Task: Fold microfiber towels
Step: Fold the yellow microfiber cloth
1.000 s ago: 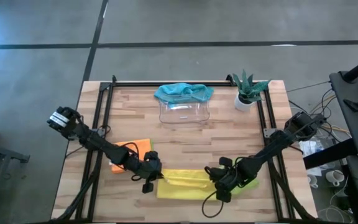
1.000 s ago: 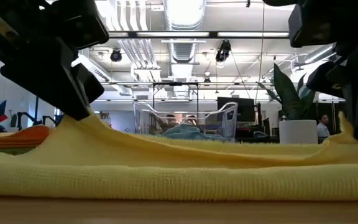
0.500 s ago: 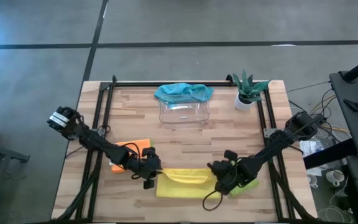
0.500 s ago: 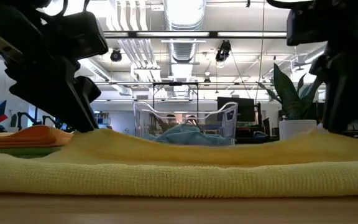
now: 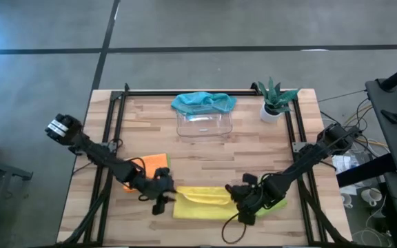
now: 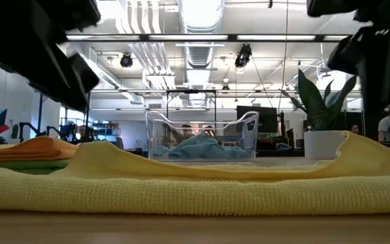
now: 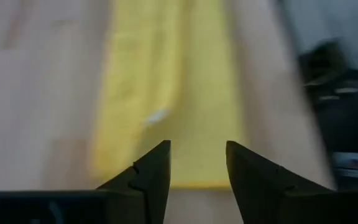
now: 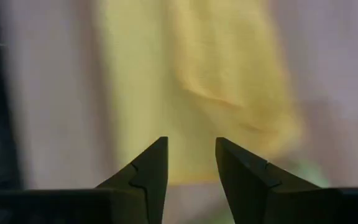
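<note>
A yellow microfiber towel (image 5: 202, 203) lies folded in a long strip near the table's front edge, its upper layer rumpled (image 6: 195, 190). My left gripper (image 5: 163, 200) hovers open just off the strip's left end, with the yellow cloth (image 7: 166, 93) ahead of its fingers. My right gripper (image 5: 243, 207) hovers open over the right end, above the yellow cloth (image 8: 197, 93). An orange towel (image 5: 154, 162) rests on a lime green one at the left. A teal towel (image 5: 204, 102) lies behind the clear tray.
The clear plastic tray (image 5: 205, 124) stands at the back centre, and a small potted plant (image 5: 276, 100) at the back right. Part of a lime green towel (image 5: 278, 204) shows under the right arm. Black frame rails run along the table's left and right sides.
Both grippers have opened and let go of the yellow towel's ends, then risen a little. The left gripper has also edged slightly toward the table's left. The two raised ends have dropped onto the layer below, leaving low humps.
</note>
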